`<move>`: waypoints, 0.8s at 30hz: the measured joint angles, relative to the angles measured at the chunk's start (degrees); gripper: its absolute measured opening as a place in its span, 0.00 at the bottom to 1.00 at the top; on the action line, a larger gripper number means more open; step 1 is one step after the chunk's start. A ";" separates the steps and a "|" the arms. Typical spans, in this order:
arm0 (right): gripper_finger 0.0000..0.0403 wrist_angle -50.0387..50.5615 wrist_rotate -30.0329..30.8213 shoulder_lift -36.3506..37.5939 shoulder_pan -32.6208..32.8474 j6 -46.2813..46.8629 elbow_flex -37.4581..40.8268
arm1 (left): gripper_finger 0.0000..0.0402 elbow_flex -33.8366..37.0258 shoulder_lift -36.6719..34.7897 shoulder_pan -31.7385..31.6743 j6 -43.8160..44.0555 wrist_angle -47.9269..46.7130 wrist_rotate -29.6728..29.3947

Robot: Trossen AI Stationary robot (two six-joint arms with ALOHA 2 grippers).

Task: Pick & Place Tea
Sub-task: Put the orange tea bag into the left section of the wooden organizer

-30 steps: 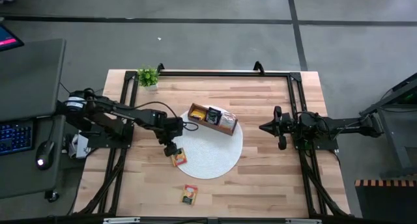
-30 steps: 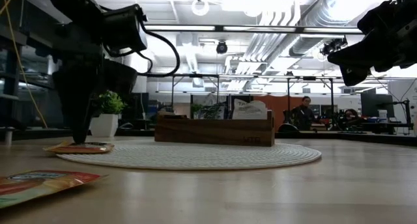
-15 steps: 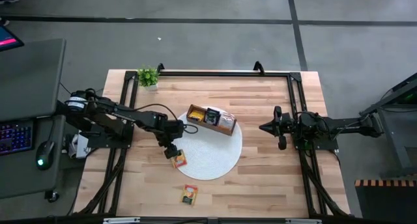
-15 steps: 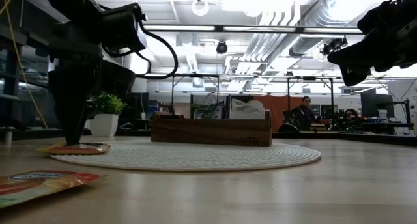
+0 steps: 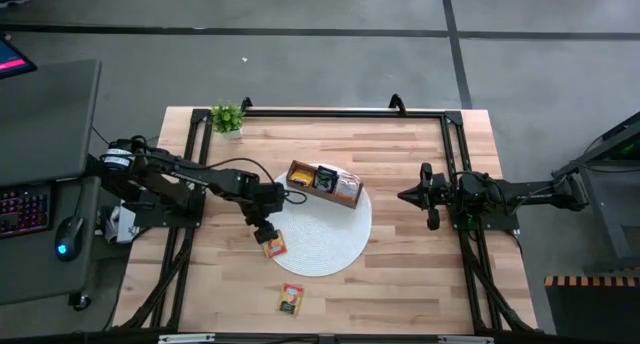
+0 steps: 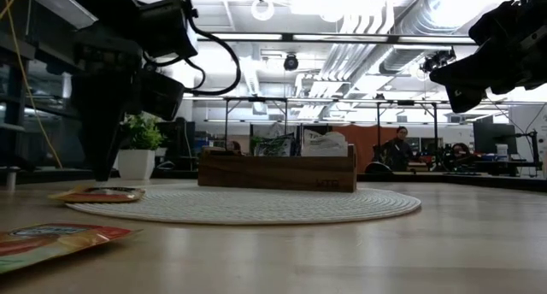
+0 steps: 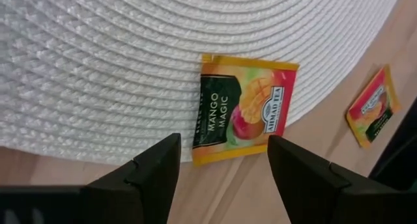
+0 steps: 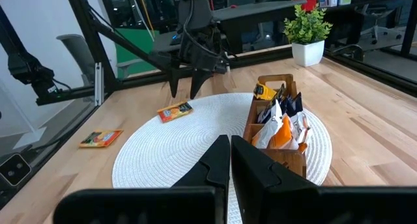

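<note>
An orange-yellow "Mango Magic" tea sachet [image 7: 244, 110] [image 5: 274, 245] lies flat, half on the edge of the round white woven mat [image 5: 330, 239] and half on the wood. My left gripper [image 7: 225, 159] [image 5: 262, 230] hovers just above it, open, one finger on either side, touching nothing. A second orange sachet [image 5: 290, 299] [image 7: 373, 107] lies on bare wood nearer the near edge. More sachets stand in the brown wooden box [image 5: 325, 181] on the mat. My right gripper [image 5: 405, 196] [image 8: 229, 152] waits shut, raised at the table's right.
A small potted plant [image 5: 227, 118] stands at the far left corner. Black frame rails [image 5: 340, 111] run along the far edge and both sides. Bare wood lies between the mat and the near edge, apart from the second sachet.
The mat, the box on it and the sachet at its edge have slid slightly toward the table's left. My left gripper has then risen a little off the sachet, which stays lying flat. My right arm has kept still.
</note>
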State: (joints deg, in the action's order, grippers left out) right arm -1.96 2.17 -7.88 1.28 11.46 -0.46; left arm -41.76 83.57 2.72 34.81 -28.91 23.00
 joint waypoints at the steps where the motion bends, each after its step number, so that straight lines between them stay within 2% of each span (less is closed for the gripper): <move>1: 0.03 0.00 0.00 0.00 0.02 0.02 0.00 | 0.57 0.02 0.00 0.01 0.00 0.06 0.01; 24: 0.03 0.00 0.00 0.00 0.00 0.02 -0.01 | 0.57 0.02 0.01 2.54 1.76 -0.41 -3.70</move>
State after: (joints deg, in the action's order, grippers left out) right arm -1.96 2.17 -7.88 1.28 11.48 -0.47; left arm -41.74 83.58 5.26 36.57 -29.32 19.30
